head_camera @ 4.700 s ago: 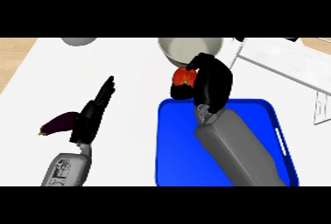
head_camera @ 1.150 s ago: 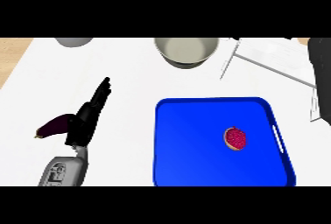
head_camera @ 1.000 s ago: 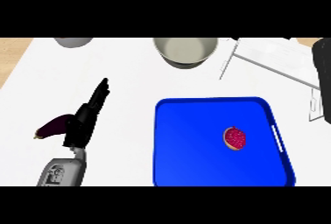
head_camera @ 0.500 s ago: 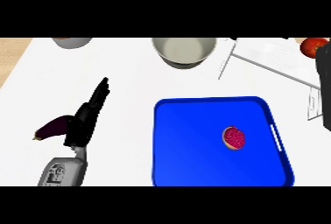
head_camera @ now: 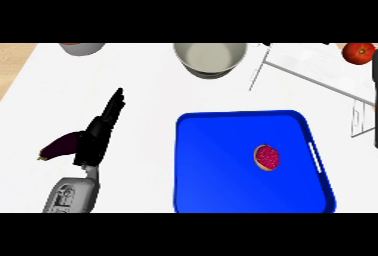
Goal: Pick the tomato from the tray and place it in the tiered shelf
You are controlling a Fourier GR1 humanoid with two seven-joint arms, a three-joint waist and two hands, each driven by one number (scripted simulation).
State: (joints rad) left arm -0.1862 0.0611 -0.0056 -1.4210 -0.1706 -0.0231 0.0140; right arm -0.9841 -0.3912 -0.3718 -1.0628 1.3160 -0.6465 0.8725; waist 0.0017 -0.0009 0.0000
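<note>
The red tomato shows at the top right, over the white wire tiered shelf. Just below it, only a black sliver of my right hand shows at the right edge, and whether it touches the tomato cannot be told. The blue tray lies at the centre right and holds a halved red fruit. My left hand rests open on the white counter at the left, fingers straight and pointing away.
A purple eggplant lies just left of my left hand. A grey pot stands at the back centre, and a small bowl at the back left. The shelf's wire frame runs along the right side.
My right hand carried the tomato from above the tray's far edge to the upper right by the shelf. In the last half second the tomato shows more fully. Left hand unmoved.
</note>
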